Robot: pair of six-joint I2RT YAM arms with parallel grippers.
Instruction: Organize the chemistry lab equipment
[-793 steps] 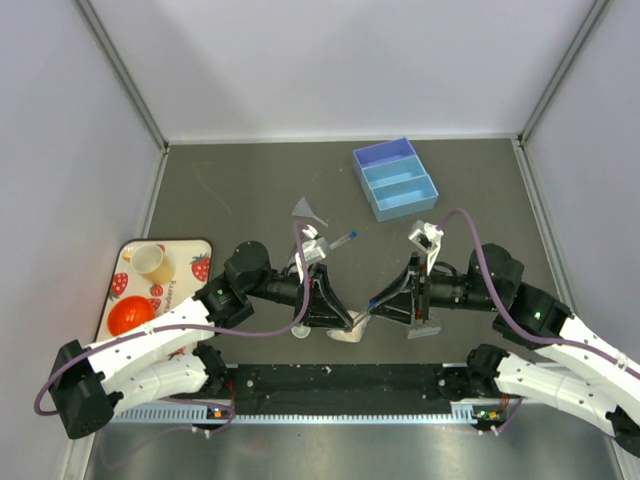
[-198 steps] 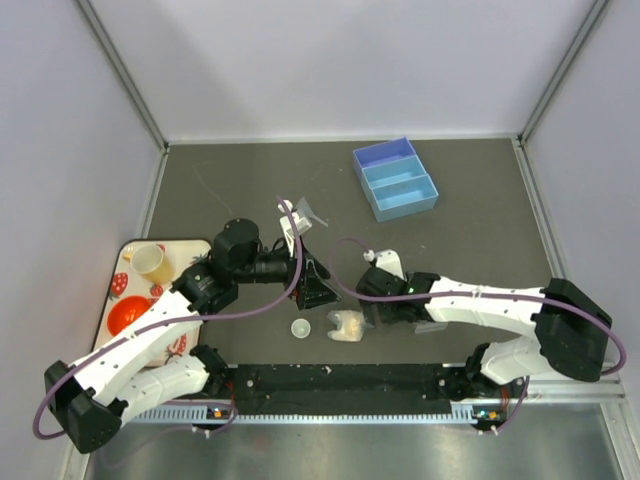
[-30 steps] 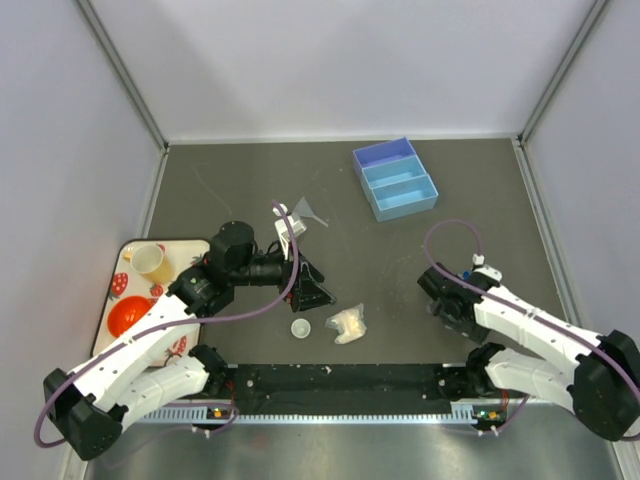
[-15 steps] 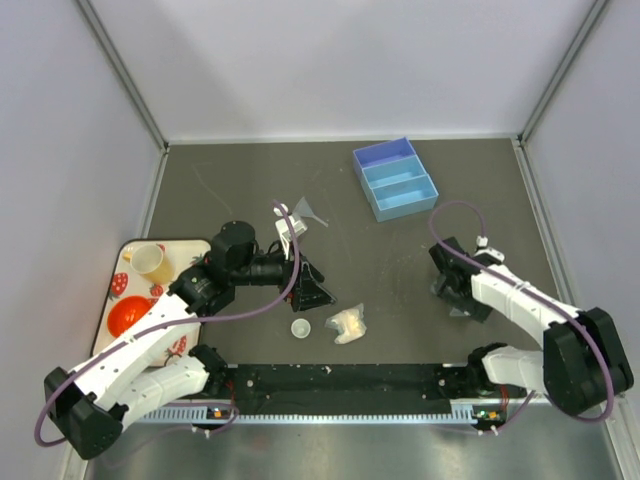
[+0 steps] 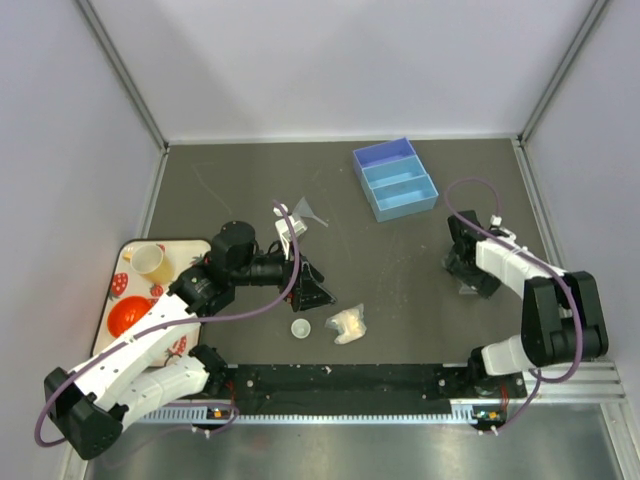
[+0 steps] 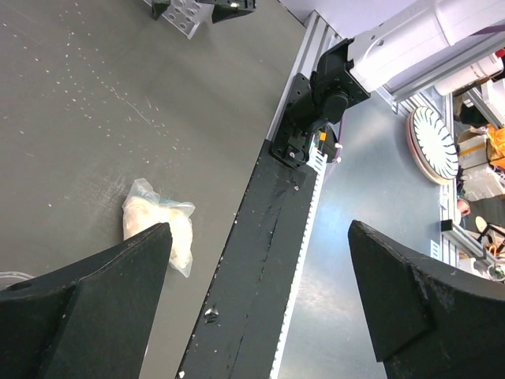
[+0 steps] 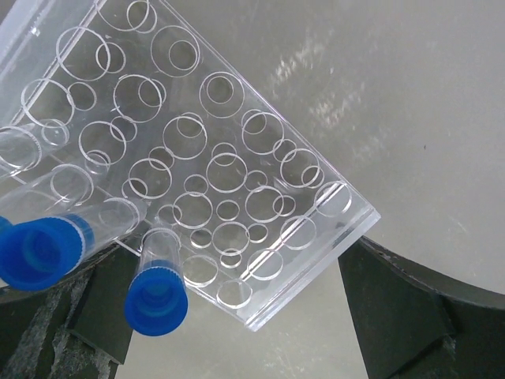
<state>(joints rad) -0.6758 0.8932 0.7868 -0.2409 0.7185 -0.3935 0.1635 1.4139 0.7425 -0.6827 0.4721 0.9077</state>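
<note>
A clear rectangular tube rack fills the right wrist view, with at least three blue-capped tubes standing in its near rows. My right gripper is open wide and straddles the rack's corner. From above, that gripper hangs over the rack at the table's right side. My left gripper is open and empty near the middle. The pale packet and small white dish lie just in front of it. The packet also shows beside the left finger. A tiny clear funnel sits farther back.
A blue divided bin stands at the back right. On the left, the strawberry-print tray carries a yellow cup and an orange bowl. A black rail runs along the near edge.
My right gripper has swung right and farther back, and the rack has stayed beneath it. The left arm has moved sideways, and the dish has not moved.
</note>
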